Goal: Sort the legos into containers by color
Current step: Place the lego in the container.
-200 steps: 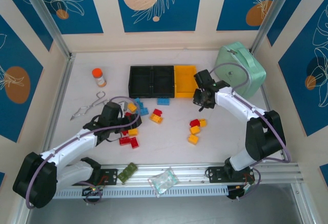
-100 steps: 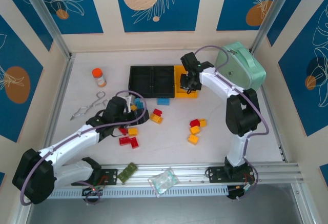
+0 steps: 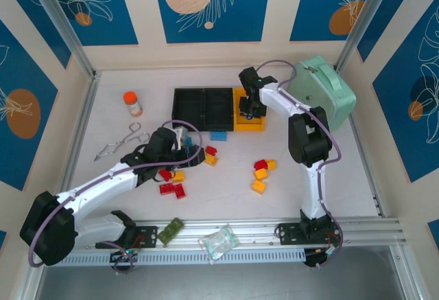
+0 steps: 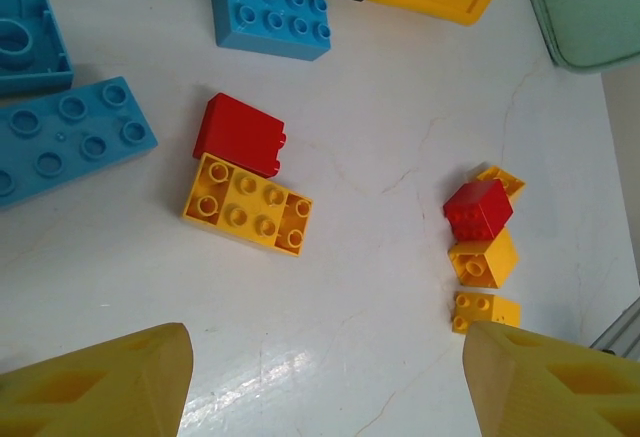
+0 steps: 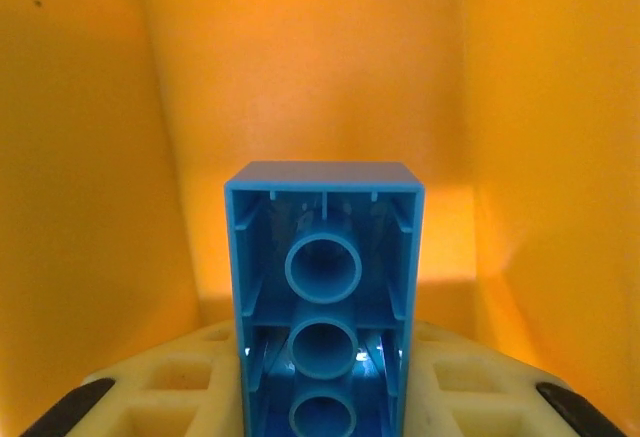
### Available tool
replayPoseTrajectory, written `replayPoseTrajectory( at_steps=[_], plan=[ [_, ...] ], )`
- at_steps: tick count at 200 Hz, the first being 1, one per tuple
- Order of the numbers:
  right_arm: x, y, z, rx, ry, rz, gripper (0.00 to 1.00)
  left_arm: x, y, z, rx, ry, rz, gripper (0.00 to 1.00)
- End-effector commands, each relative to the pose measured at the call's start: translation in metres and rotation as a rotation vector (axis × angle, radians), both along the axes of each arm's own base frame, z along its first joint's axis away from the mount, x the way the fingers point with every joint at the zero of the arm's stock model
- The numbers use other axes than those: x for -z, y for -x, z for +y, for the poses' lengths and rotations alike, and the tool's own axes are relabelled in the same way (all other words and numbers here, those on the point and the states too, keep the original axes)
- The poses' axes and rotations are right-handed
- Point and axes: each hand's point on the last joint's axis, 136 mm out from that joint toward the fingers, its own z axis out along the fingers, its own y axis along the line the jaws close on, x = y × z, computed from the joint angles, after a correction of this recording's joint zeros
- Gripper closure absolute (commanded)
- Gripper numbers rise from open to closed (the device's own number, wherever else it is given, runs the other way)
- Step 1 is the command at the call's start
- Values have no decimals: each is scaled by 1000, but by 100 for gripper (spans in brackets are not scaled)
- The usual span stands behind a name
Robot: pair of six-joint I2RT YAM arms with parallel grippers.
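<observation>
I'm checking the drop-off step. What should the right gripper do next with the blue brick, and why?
Probably open and let the blue brick fall. The right gripper is down at the yellow bin, and its wrist camera sees the brick clamped with yellow walls on every side, so it seems to be inside the bin.

The yellow bin (image 5: 80, 137) closely walls the blue brick (image 5: 323, 257) on both sides. Open table (image 4: 380, 247) separates the red-yellow pair (image 4: 245, 202) from the right-hand cluster (image 4: 480, 212).
</observation>
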Motion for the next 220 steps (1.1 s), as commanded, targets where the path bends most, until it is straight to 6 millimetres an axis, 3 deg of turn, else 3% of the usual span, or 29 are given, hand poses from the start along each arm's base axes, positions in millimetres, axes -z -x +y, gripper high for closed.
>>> replayPoseTrajectory(
  at_steps=[1,67,103,153,220],
  plan=[
    [-1,-2,0,-11,2,16,67,-4,0,0,-11,-6,-6,28],
    [-17,-1,2,-18,7,-10,53,0,2,1,-20,-11,0,28],
    [-51,10,3,-25,-11,-79,53,1,3,5,-25,-19,-1,28],
    [-87,55,2,-58,-56,-150,52,5,8,11,-2,-84,4,28],
    [-76,128,-17,-60,-80,-86,44,5,21,-3,152,-95,15,28]
  ],
)
